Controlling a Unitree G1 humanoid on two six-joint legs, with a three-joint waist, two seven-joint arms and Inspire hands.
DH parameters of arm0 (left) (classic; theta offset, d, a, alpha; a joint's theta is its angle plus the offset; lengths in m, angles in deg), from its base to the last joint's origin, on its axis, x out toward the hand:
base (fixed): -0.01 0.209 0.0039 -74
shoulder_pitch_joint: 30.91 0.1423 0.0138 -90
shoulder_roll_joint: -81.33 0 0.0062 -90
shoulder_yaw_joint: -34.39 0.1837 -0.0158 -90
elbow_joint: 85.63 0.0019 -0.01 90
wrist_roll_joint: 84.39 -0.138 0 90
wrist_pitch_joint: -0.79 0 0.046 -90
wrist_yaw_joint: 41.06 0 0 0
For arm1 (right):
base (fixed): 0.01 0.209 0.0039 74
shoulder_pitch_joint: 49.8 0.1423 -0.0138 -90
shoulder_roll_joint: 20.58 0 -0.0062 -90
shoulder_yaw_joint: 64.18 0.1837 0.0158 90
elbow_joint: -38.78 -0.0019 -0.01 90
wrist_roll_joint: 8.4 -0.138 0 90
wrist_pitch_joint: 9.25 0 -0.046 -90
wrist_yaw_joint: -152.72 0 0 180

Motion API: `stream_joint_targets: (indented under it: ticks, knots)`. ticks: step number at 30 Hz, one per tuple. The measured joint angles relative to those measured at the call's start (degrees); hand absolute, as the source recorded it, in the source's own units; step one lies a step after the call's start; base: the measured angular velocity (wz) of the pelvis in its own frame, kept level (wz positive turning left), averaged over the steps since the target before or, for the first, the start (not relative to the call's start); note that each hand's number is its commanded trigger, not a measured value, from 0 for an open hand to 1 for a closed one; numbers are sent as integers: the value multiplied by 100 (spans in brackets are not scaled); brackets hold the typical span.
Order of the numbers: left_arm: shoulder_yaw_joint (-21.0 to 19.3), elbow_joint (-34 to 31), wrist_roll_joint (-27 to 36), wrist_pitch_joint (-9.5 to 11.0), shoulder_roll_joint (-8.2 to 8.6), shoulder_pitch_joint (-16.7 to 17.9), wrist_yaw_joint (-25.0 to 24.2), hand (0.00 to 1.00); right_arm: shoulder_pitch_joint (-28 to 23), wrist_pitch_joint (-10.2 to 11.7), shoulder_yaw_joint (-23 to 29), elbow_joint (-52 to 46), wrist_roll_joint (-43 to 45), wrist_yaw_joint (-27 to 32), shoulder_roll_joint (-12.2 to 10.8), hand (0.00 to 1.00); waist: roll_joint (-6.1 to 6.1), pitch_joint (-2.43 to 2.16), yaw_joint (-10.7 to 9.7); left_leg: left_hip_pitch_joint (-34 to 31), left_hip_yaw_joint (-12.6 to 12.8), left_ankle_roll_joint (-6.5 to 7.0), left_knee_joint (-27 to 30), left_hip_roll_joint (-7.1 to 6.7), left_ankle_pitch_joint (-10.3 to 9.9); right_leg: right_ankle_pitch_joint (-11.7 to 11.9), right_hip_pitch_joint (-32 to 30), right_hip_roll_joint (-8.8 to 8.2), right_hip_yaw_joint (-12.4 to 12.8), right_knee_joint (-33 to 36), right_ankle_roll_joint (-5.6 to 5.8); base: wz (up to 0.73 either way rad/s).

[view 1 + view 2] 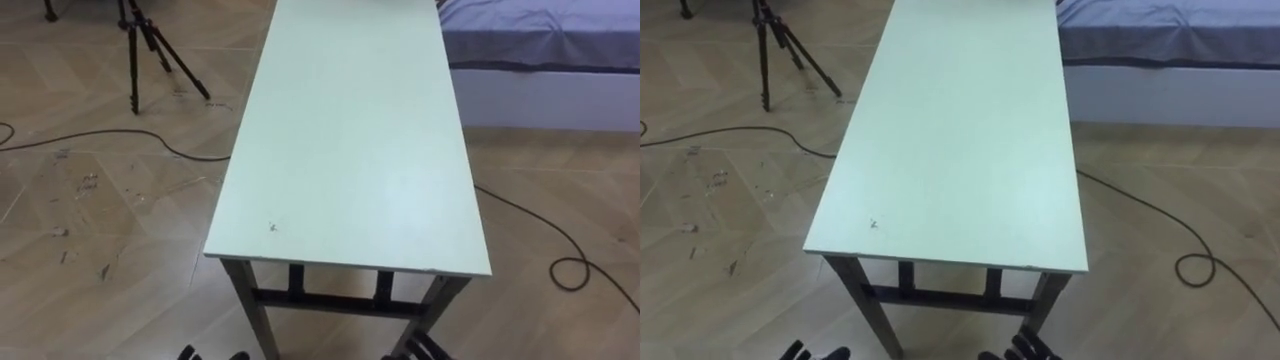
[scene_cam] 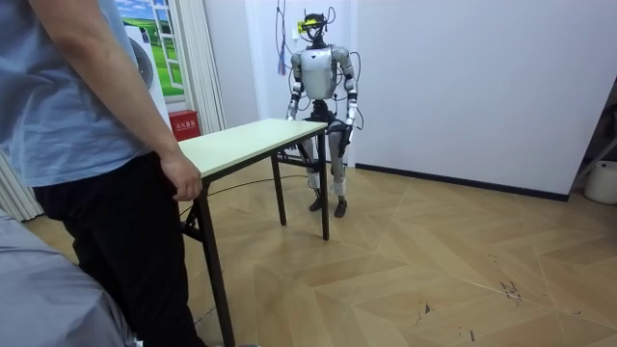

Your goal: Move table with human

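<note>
The pale table (image 1: 350,150) ran lengthwise away from the robot, a person's hand (image 2: 181,179) at its far end. The left hand (image 1: 815,352) and right hand (image 1: 1025,348), below its near end, were spread.

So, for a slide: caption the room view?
Robot stands at one end of the table, a person's hand at the other.
</note>
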Motion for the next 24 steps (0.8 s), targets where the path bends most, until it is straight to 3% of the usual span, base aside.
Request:
stream_joint_targets:
  ticks: [2,7,12,16,24]
  knots:
    - [317,-483,243,-8,-42,218,-204,0,-241,6,-179,-412,-198,-236,54,0,-10,4,1,-33,-8,1,70,-38,-1,-14,-2,-22,-9,3,18,5]
    - [915,-1066,704,-22,-116,258,-636,0,-291,3,-582,-592,-484,-590,138,0,-27,-4,-2,-135,-8,2,140,-55,0,-20,-100,-57,-24,38,29,0]
    - [1310,-1939,1192,-67,-438,366,-806,0,-601,-41,-1045,-1547,-1025,-758,444,0,-25,-8,-54,-214,-21,3,137,-56,1,-19,-179,-66,-45,117,31,1]
    - [1544,-2276,1465,-64,-640,322,-823,0,-557,-37,-1290,-1842,-1372,-806,691,0,-19,-8,-147,-208,-20,3,123,-65,0,-19,-177,-68,-14,119,32,-4]
    - [1760,-2661,2092,-146,-651,65,-992,0,-258,-84,-1490,-1882,-1376,-825,784,0,10,3,-215,-203,19,5,125,-60,0,-19,-190,-67,8,140,32,-1]
